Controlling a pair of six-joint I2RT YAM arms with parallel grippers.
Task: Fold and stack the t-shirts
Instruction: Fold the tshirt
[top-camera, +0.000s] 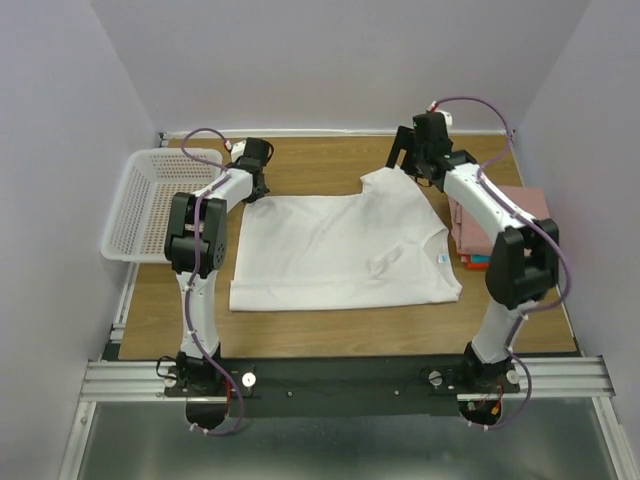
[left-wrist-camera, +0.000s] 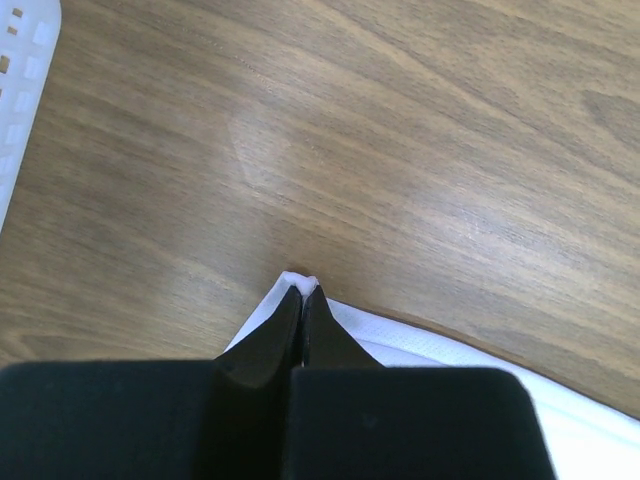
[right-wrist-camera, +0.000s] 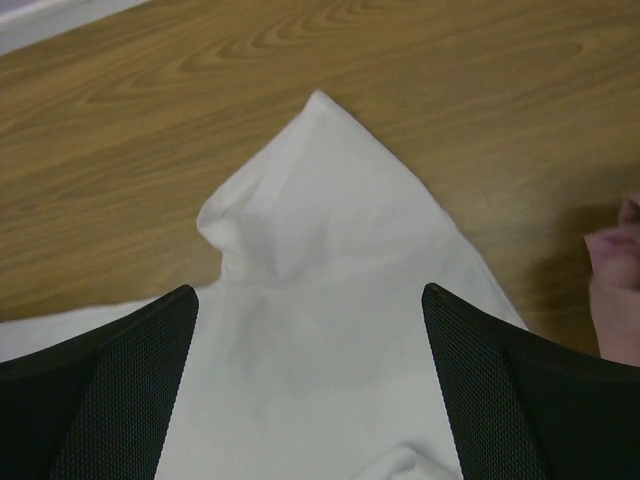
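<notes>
A white t-shirt (top-camera: 340, 250) lies spread flat on the wooden table, collar to the right. My left gripper (top-camera: 258, 180) is at its far left corner and is shut on that corner; a bit of white cloth (left-wrist-camera: 300, 282) shows past the closed tips of the gripper (left-wrist-camera: 302, 292). My right gripper (top-camera: 412, 160) is open above the far sleeve (right-wrist-camera: 320, 230), with the fingers (right-wrist-camera: 150, 340) spread on either side of the cloth. A folded pink shirt (top-camera: 520, 205) lies at the right on thin red-orange and blue ones (top-camera: 478, 262).
A white perforated basket (top-camera: 150, 200) stands at the far left, and its edge shows in the left wrist view (left-wrist-camera: 20, 90). The pink stack's edge shows in the right wrist view (right-wrist-camera: 615, 280). Walls close the table at back and sides.
</notes>
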